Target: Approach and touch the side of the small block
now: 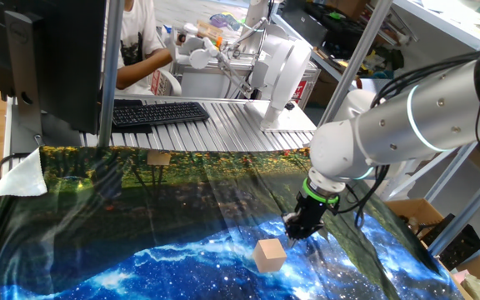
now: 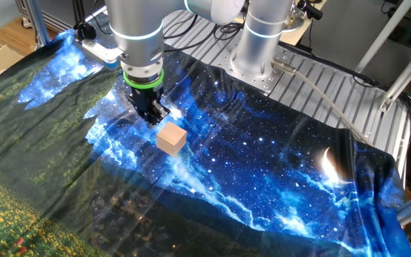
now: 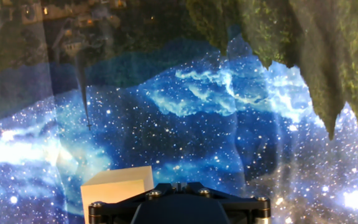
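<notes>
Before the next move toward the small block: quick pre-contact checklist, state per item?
1. Small block in sight in all three views: ok.
2. Gripper low, beside the block's side: ok.
3. Contact with that side already made: cannot tell; fixed views show them very close.
4. Jaws open or shut: shut.
5. Block flat on the printed cloth: ok.
6. Nothing else near the block: ok.

A robotics lab: aluminium framing (image 1: 365, 50), a keyboard (image 1: 158, 112) and cluttered benches (image 1: 223, 33) surround the table.
</notes>
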### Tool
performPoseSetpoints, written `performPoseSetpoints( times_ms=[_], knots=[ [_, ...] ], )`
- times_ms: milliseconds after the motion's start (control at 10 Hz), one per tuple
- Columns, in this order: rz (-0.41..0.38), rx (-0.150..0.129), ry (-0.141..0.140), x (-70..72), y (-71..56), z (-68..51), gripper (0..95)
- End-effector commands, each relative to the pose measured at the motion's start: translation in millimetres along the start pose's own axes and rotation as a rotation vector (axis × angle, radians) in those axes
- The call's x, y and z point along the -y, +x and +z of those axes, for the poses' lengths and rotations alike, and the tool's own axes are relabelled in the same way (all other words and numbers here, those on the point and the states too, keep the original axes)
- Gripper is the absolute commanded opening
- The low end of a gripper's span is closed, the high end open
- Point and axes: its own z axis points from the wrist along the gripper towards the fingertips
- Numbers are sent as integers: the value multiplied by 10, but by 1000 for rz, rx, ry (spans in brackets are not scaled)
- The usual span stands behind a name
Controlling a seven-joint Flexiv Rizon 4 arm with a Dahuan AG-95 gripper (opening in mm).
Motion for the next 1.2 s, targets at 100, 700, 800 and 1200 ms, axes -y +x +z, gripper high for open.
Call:
performPoseSetpoints(
  times_ms=[100, 700, 800, 1200],
  knots=[
    [3, -2, -5, -25, 8, 9, 0],
    [22, 2, -5, -120, 64, 63, 0],
    [25, 2, -6, -123, 64, 74, 0],
    [30, 5, -12, -130, 58, 143, 0]
  ],
)
